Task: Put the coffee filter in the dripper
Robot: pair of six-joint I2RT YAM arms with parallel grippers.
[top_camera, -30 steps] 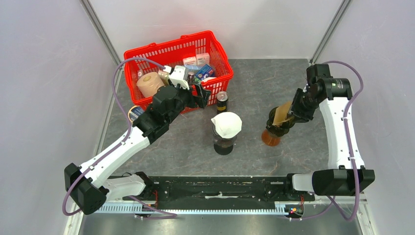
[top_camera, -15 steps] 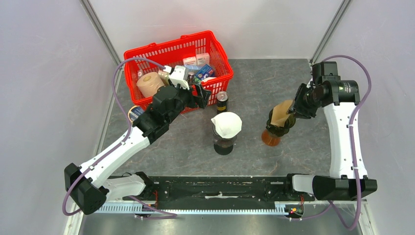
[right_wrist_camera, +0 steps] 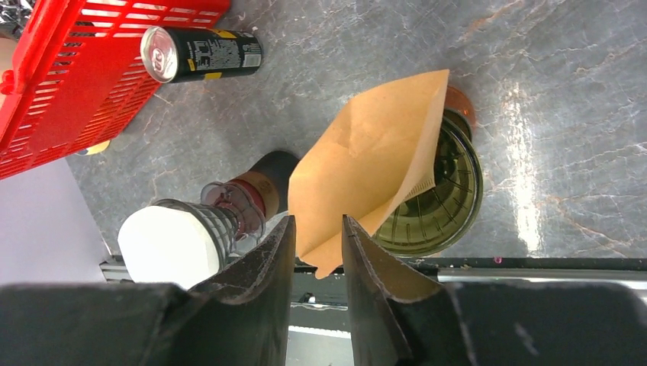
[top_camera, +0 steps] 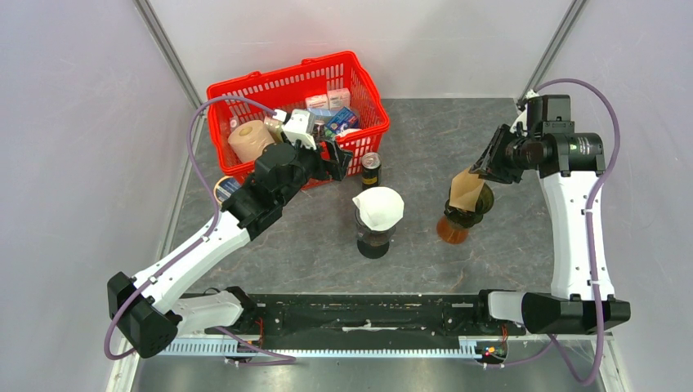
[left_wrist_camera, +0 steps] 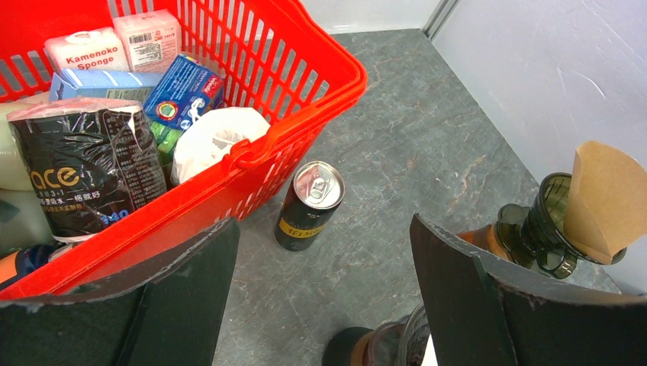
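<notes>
Right now the brown paper cone filter (right_wrist_camera: pixel 374 152) is leaning with its lower edge inside the dark green ribbed dripper (right_wrist_camera: pixel 446 198), its top sticking out past the dripper's rim. The right gripper (right_wrist_camera: pixel 317 225), just beside the dripper, is straddling the filter's corner with its jaws slightly apart; I cannot tell whether it is pinching. The left gripper (left_wrist_camera: pixel 320 225) is hanging wide open and empty, well apart from the dripper, a black drinks can (left_wrist_camera: pixel 309 206) standing between them.

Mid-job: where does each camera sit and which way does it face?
Top external: above, behind the robot, looking down on table and both arms.
Left wrist: looks past open left claw at red basket and can.
Right wrist: looks down past right claw straddling brown filter at dripper.
Shared: both wrist views show can, filter, dripper.
</notes>
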